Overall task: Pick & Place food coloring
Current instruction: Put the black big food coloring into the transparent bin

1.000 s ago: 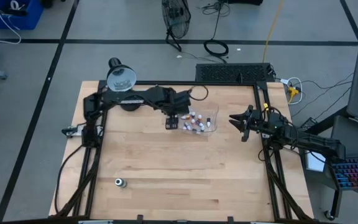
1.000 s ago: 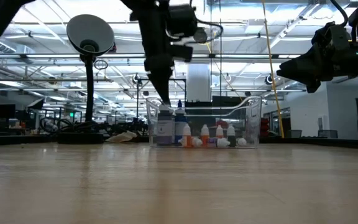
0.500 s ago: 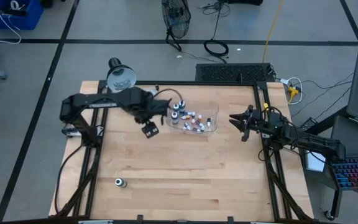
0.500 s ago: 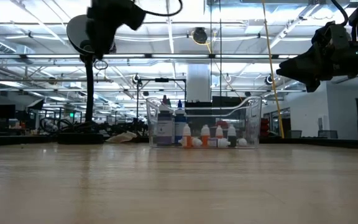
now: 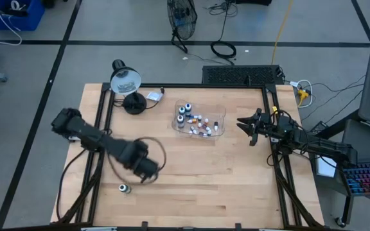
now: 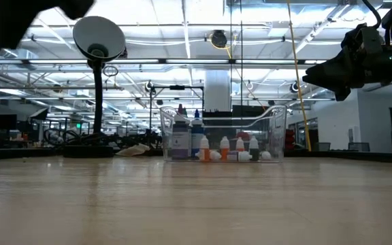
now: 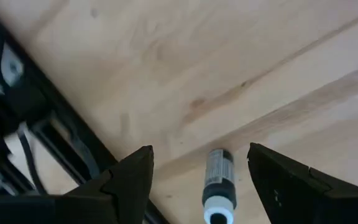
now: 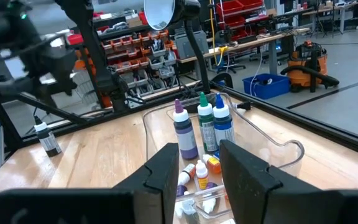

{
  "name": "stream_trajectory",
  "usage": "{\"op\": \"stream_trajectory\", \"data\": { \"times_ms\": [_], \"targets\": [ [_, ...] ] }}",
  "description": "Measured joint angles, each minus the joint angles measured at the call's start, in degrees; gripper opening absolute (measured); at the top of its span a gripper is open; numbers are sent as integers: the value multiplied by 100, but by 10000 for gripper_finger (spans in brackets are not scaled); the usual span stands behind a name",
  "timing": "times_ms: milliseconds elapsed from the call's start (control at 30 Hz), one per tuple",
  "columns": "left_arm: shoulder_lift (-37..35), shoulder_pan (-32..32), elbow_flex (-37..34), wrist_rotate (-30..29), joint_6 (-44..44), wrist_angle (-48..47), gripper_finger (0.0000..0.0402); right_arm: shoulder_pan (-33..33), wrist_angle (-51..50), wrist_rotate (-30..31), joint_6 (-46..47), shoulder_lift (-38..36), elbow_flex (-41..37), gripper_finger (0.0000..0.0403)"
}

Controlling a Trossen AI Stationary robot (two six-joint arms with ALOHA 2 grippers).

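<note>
The food coloring bottles (image 5: 196, 120) stand in a clear plastic tray (image 5: 218, 113) at the far middle of the table; three taller ones with purple, green and blue tops (image 8: 201, 127) rise above small whitish ones (image 6: 224, 149). A lone dark bottle with a whitish cap (image 5: 124, 188) stands upright on the wood near the near-left corner, also in the right wrist view (image 8: 45, 139). My left gripper (image 5: 148, 169) hovers open above it, with the bottle (image 7: 219, 184) below and between the spread fingers, untouched. My right gripper (image 5: 243, 124) waits open to the right of the tray.
A desk lamp (image 5: 126, 82) stands at the table's far left corner. Black frame rails (image 5: 98, 160) run along the left and right edges. Bare wood (image 5: 223, 179) spreads over the near half of the table. A black mesh panel lies beyond the far edge.
My left arm has swung away from the tray, toward the table's near-left corner, and its gripper now hangs above the lone bottle. The tray and its bottles have stayed in place.
</note>
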Motion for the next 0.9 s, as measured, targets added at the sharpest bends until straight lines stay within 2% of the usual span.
{"op": "stream_trajectory", "data": {
  "times_ms": [67, 167, 367, 533, 600, 900],
  "targets": [
    [0, -315, -180, 136, -510, 6, 254, -2, 0, 0, -2, 0, 0, 105],
    [-2, -483, -315, 506, -670, -84, 250, -2, 0, 2, -1, 0, -1, 105],
    [-4, -497, -454, 450, -962, 539, 252, -1, 0, 2, -2, 0, -1, 105],
    [-4, -911, -549, 430, -826, 1535, 250, -2, -2, 2, -2, 0, -2, 105],
    [-4, -1130, -550, 246, -844, 1685, 247, -1, -2, 1, -1, 0, -1, 105],
    [-4, -2040, -553, 37, -2000, 1311, 235, -2, -2, 2, -2, 0, -2, 105]
  ]
}}
